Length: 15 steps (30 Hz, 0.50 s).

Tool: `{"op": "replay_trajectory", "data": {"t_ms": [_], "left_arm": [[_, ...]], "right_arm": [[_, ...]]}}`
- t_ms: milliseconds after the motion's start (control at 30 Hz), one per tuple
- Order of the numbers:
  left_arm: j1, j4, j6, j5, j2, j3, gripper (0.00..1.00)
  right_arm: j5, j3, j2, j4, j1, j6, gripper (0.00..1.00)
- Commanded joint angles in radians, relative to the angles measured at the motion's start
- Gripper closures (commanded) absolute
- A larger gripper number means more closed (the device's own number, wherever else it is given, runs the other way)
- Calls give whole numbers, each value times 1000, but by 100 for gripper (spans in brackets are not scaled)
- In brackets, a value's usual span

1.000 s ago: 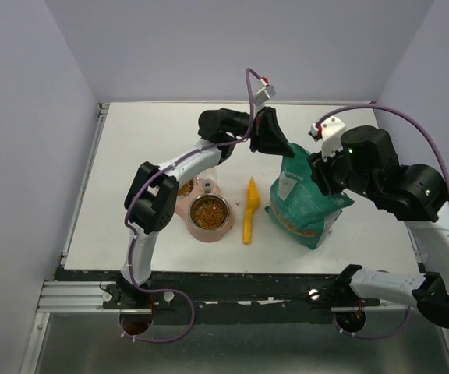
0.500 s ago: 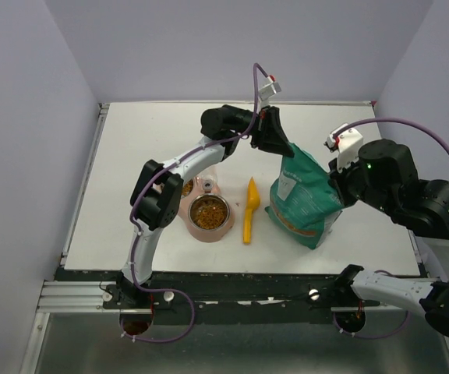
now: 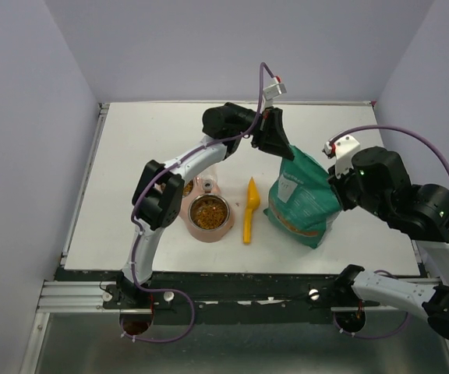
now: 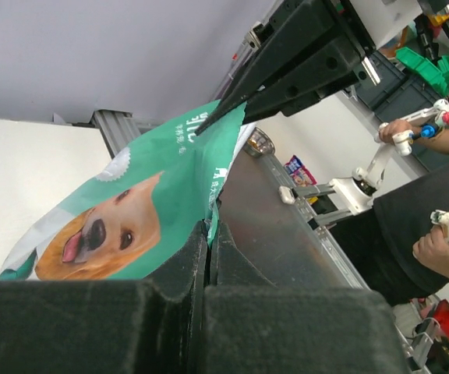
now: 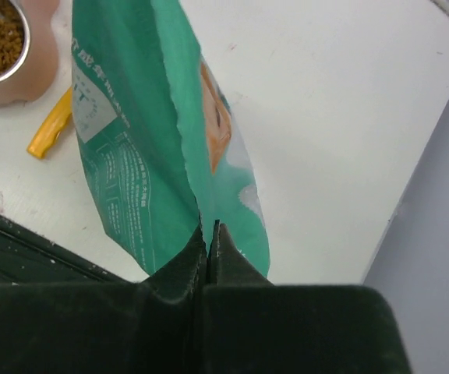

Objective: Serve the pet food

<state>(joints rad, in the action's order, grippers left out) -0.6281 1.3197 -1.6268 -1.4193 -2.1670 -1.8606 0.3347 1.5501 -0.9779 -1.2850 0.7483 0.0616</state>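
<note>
**A:** The left pincer is clamped on the top edge of the bag, its jaws pressed flat on the foil. The right pincer pinches the opposite edge the same way.

**B:** Where is the pet food?

**A:** What I can see of the pet food fills the steel bowl, left of the bag. The scoop lies flat on the surface between bowl and bag, touched by neither pincer.

**B:** So is the serving done?

**A:** I judge it largely done: the bowl is full and the scoop is set down. What seems left is the bag itself. With both pincers on its mouth, the step could be closing it or spreading it for more. I cannot tell which.

**B:** Do the views differ?

**A:** Yes. The top view gives the layout, with the bag standing upright and an arm on each side, and it shows the jaws. The left wrist view shows the dog-face side of the bag, with the right pincer gripping the far edge. The right wrist view shows the label side, with the bowl and scoop to the left of it. No view looks inside the bag. A second bowl behind the first is mostly hidden by the left arm.
</note>
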Motion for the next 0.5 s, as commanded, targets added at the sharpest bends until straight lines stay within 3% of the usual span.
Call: {"op": "replay_trajectory", "data": {"t_ms": [0, 167, 233, 267, 333, 467], "left_arm": [[22, 271, -41, 11, 33, -41, 100], [8, 271, -44, -9, 53, -40, 100], [-1, 273, -41, -3, 62, -37, 100], [-4, 271, -47, -7, 62, -46, 100], [-8, 268, -59, -10, 62, -51, 100], [-12, 266, -58, 5, 79, -19, 100]], "right_arm": [[169, 19, 56, -59, -4, 37, 100], [-32, 87, -14, -76, -4, 4, 99], [-45, 79, -39, -67, -3, -8, 65], [-51, 87, -51, -51, -3, -14, 60], [-25, 113, -83, 7, -4, -5, 53], [-39, 140, -169, 84, -3, 76, 55]]}}
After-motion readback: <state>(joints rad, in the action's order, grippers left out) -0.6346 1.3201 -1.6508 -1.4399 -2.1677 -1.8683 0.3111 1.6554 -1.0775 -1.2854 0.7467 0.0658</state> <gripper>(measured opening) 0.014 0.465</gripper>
